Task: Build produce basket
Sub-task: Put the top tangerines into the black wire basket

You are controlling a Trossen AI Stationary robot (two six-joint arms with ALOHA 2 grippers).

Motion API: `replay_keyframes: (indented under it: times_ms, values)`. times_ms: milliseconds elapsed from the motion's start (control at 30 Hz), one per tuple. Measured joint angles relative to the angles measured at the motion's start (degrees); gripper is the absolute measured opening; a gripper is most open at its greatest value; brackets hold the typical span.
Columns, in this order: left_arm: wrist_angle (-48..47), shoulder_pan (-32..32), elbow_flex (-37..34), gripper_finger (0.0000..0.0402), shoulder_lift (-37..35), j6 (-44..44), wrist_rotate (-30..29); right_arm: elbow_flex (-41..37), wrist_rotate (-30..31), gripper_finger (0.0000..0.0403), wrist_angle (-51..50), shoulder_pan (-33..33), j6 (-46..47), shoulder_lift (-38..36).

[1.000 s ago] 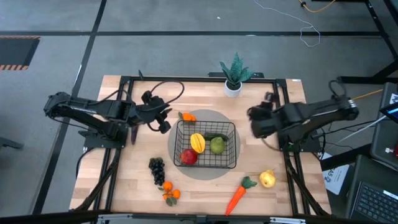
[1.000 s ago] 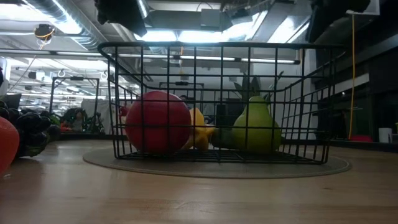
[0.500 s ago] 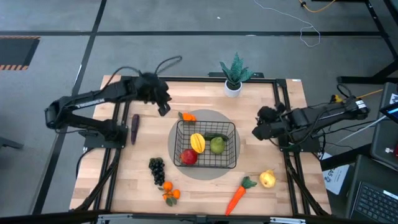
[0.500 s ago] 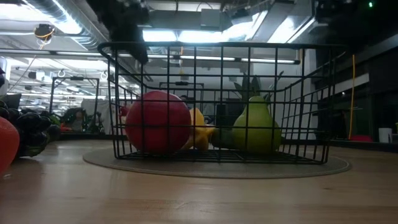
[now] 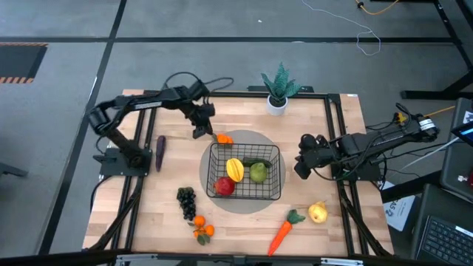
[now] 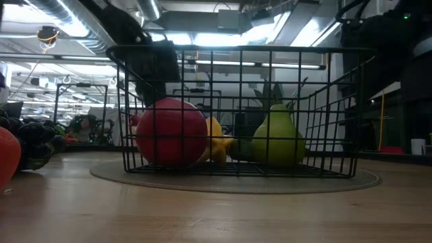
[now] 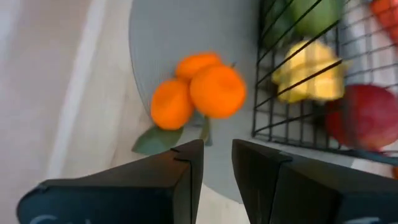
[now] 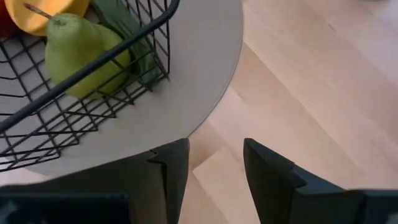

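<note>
The black wire basket (image 5: 244,171) stands on a round grey mat (image 5: 292,193) and holds a red apple (image 5: 224,186), a yellow squash (image 5: 234,169) and a green pear (image 5: 258,173). A cluster of oranges with a leaf (image 5: 222,138) lies on the mat at the basket's far left corner. My left gripper (image 5: 203,131) hangs just left of these oranges (image 7: 200,93), narrowly open (image 7: 216,165) and empty. My right gripper (image 5: 299,168) is open (image 8: 216,162) and empty over the bare table just right of the mat, beside the basket's right wall (image 8: 118,56).
Black grapes (image 5: 186,201) and more oranges (image 5: 202,230) lie near left. A carrot (image 5: 281,235) and a yellow pear (image 5: 318,213) lie near right. A purple eggplant (image 5: 160,151) lies at the left. A potted plant (image 5: 279,89) stands at the far edge.
My left gripper has swung from the table's left toward the far edge, then right and down to the oranges by the basket's far left corner. My right gripper has come down and moved toward the near edge, closer to the basket's right side. No produce has moved.
</note>
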Motion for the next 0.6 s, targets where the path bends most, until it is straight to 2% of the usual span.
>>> replay_keyframes:
  times_ms: [133, 300, 600]
  values:
    - [0.53, -0.97, -0.04, 0.0073, 3.70, 1.73, -0.36, 0.00, -0.30, 0.0145, 0.04, 0.00, -0.02, 0.00]
    - [2.19, -2.56, -0.04, 0.0073, 5.63, 2.96, -4.58, 0.00, -0.30, 0.0145, 0.04, 0.00, -0.01, 0.00]
    - [4.11, -3.62, -0.03, 0.0073, 5.59, 2.83, -4.08, 0.00, -0.30, 0.0145, 0.02, 0.00, 0.00, 0.00]
